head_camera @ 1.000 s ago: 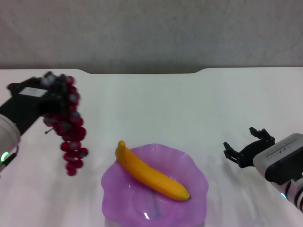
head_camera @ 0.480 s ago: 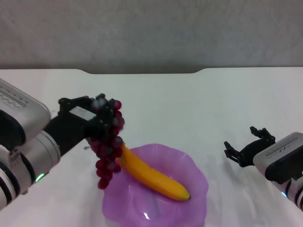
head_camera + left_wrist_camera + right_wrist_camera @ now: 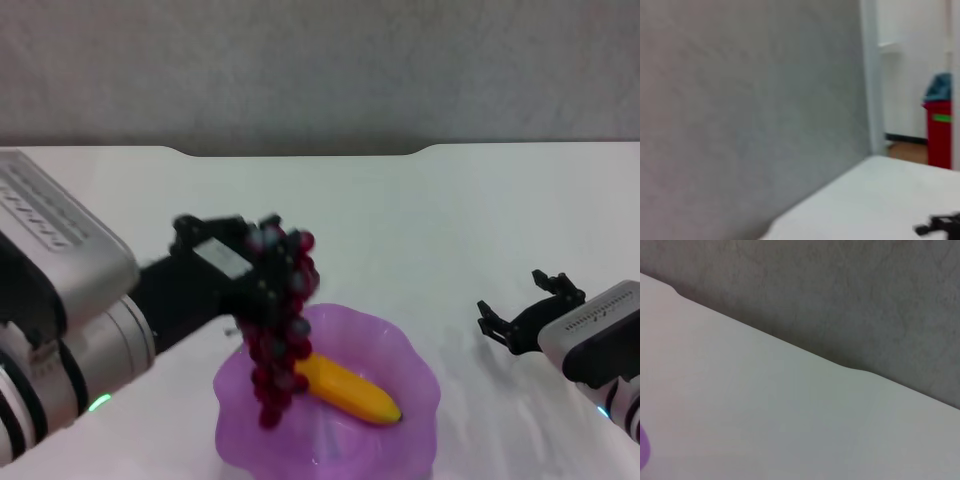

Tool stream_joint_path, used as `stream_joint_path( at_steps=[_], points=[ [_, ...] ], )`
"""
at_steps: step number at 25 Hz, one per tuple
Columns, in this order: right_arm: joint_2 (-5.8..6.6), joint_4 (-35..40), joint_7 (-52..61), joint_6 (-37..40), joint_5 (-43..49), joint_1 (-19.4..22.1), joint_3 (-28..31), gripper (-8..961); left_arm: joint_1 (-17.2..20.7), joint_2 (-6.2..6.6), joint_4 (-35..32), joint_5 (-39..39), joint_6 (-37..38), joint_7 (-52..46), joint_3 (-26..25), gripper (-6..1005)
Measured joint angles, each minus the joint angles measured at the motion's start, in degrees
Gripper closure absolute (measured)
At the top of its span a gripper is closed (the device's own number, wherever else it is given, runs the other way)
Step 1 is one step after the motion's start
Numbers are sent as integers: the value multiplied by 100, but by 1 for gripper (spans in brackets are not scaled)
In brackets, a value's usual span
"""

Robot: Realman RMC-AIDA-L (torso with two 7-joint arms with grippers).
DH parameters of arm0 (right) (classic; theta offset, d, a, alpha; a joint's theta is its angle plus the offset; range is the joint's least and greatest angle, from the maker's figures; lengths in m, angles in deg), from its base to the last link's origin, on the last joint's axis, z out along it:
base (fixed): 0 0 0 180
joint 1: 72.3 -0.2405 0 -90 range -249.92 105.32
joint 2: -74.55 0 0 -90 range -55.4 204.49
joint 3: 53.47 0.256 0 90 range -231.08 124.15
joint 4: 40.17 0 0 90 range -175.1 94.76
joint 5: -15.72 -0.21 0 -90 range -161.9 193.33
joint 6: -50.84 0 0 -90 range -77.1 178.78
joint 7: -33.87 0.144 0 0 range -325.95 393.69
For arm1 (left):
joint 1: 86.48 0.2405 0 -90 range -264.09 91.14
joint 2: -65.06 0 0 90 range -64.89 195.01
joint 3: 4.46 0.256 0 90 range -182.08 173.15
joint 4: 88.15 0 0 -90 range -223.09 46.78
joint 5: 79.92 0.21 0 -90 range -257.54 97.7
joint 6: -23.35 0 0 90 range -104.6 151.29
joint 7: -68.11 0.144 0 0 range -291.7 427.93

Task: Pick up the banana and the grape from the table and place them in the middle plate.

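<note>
The table (image 3: 420, 210) is bare white all round my left pincer (image 3: 262, 268), with plenty of room to pull back. Below it sits the plate (image 3: 415, 395), the banana (image 3: 350, 390) already inside — half done. The pincer is clamped on the grapes (image 3: 278, 330), dangling over the left rim. Right pincer (image 3: 520, 318) rests apart, off to the side.

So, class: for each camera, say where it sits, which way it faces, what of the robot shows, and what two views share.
Head view: from the robot's head, down at the table; left tool holds the grape over the middle plate, right tool idle.
Left wrist view: across the table toward a wall; no own fingers.
Right wrist view: table's notched far edge.
Shared: the table.
</note>
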Motion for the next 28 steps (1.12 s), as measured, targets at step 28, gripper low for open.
stream_joint_path(
  at_steps=[28],
  points=[
    [0, -1, 54, 0, 4, -74, -9, 63, -1463, -840, 2183, -2016, -3200, 2087, -1638, 840]
  ],
)
